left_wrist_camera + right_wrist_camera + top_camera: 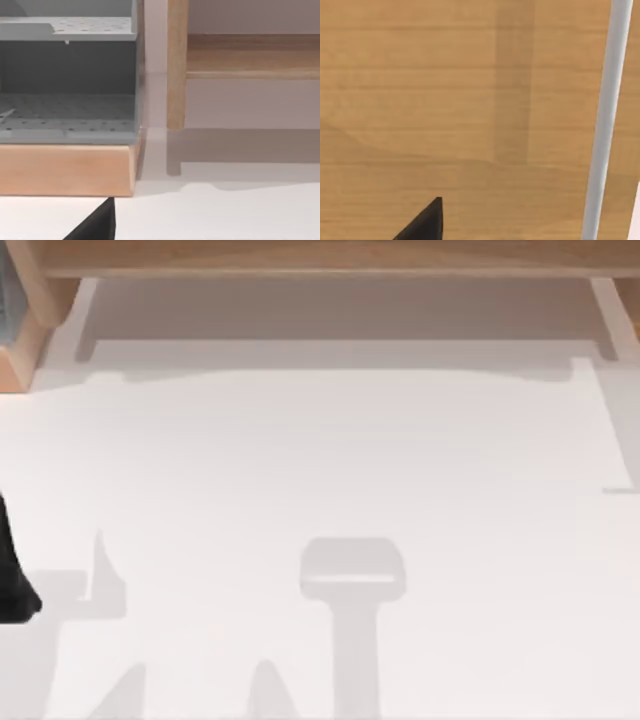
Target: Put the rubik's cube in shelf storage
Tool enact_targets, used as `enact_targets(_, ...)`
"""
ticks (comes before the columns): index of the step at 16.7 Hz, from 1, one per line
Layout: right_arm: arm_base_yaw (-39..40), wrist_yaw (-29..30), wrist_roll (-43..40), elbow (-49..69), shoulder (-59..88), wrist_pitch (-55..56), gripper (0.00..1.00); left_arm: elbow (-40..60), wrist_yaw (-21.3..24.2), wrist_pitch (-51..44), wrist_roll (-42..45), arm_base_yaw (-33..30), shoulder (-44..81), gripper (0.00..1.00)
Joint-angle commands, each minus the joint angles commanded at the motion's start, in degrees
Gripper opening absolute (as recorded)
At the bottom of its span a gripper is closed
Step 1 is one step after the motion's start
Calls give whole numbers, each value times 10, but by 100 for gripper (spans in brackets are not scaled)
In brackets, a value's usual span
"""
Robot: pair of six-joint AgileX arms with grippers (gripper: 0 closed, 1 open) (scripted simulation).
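Spanning the far edge of the white counter (320, 490) in the top view, the shelf storage, a wide light-brown wooden unit with a long flat board (320, 255), stands on pale side supports, one near the left (85, 315) and one near the right (610, 315), and casts a broad shadow beneath the board. At the far left corner sits a second wooden-based unit (25, 340) with a grey part at its edge; the left wrist view shows it as a grey perforated rack (67, 75) on a light wooden base (65, 170), just beside an upright wooden post of the shelf storage (177, 65) and its horizontal board (252, 55). A dark part of the left arm (12, 580) shows at the left edge of the top view, low over the counter; one black tip of the left gripper (97, 222) shows in the left wrist view, and whether its fingers are wide or narrow cannot be told. The right wrist view shows light-brown wood grain of the shelf storage (445, 100), a pale grey upright bar (605, 120), and one black tip of the right gripper (422, 222); its finger state cannot be told either. Where the rubik's cube lies cannot be told.
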Motion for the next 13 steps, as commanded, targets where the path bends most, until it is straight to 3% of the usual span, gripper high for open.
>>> enact_targets(7, -28, -28, 0, -35, -11, 25, 100, 0, 0, 0, 0, 0, 0, 100)
enact_targets(13, -39, -13, 3, -17, -6, 16, 100, 0, 0, 0, 0, 0, 0, 100)
